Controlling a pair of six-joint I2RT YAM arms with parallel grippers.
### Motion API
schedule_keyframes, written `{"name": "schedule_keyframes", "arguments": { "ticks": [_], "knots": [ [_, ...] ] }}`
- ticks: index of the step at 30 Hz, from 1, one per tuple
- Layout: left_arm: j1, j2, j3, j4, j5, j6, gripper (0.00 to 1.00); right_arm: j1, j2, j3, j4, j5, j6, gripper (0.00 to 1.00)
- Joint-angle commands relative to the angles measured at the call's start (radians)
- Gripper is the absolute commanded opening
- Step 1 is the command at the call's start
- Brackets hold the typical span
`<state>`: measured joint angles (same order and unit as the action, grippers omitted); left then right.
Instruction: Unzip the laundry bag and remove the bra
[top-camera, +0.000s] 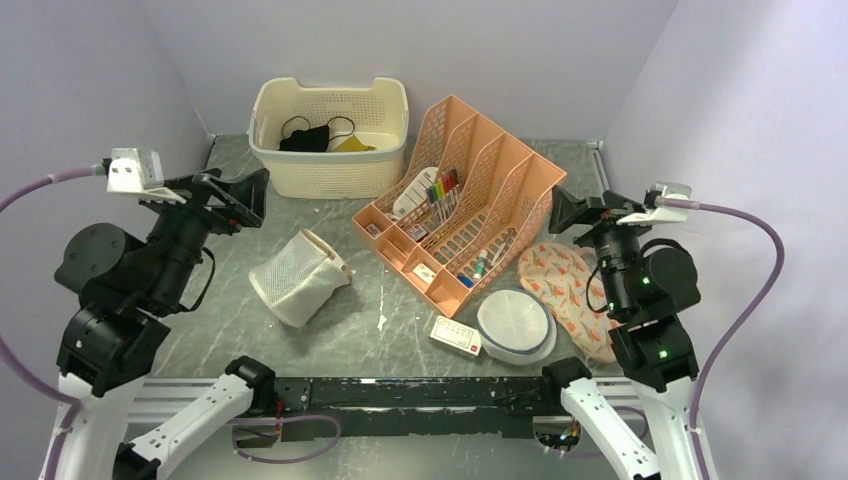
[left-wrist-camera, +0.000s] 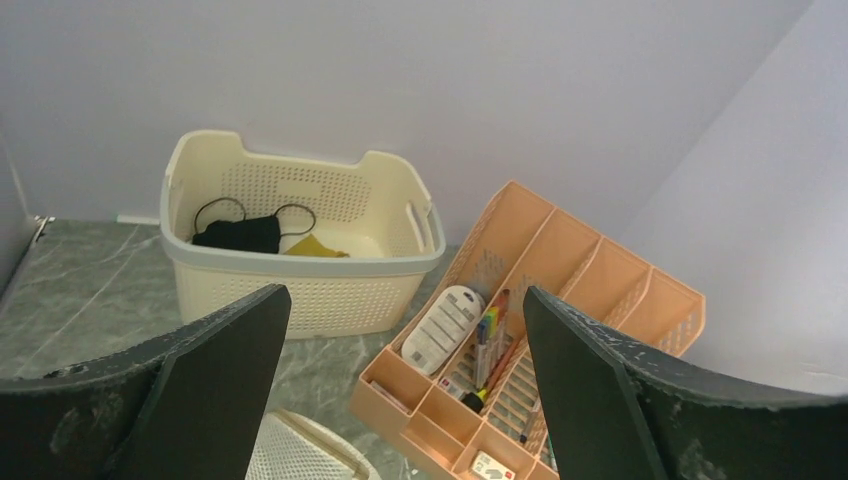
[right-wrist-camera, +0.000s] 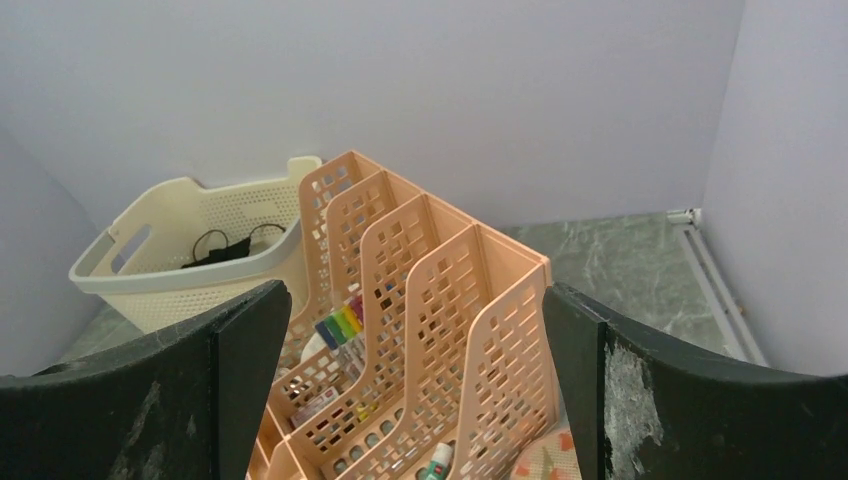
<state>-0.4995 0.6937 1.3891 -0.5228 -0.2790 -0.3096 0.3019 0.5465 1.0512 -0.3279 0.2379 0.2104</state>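
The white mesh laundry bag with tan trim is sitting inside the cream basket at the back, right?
No. The top view shows the laundry bag lying on the table in front of the cream basket, not inside it. The basket does stand at the back.

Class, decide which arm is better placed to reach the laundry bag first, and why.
Left. The laundry bag lies near the open left fingers; the file organizer stands between it and the right fingers.
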Motion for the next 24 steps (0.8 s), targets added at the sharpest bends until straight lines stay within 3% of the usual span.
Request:
{"name": "schedule_keyframes", "arguments": {
  "ticks": [1,7,12,18,24],
  "knots": [
    [0.071,0.022,-0.042,0.007,0.057,-0.035,0.98,-0.008,0.034,-0.031,0.049,-0.027,0.067,1.0],
    [0.183,0.06,-0.093,-0.016,0.137,-0.071,0.97,-0.013,0.086,-0.065,0.079,-0.038,0.185,1.0],
    [0.266,0.098,-0.136,-0.029,0.215,-0.093,0.96,-0.02,0.165,-0.037,-0.005,-0.028,0.313,1.0],
    [0.333,0.137,-0.197,-0.071,0.298,-0.122,0.96,-0.029,0.233,-0.088,0.063,-0.29,0.248,1.0],
    [0.367,0.19,-0.265,-0.133,0.38,-0.163,0.95,-0.034,0.235,-0.188,0.119,-0.398,0.303,1.0]
  ]
}}
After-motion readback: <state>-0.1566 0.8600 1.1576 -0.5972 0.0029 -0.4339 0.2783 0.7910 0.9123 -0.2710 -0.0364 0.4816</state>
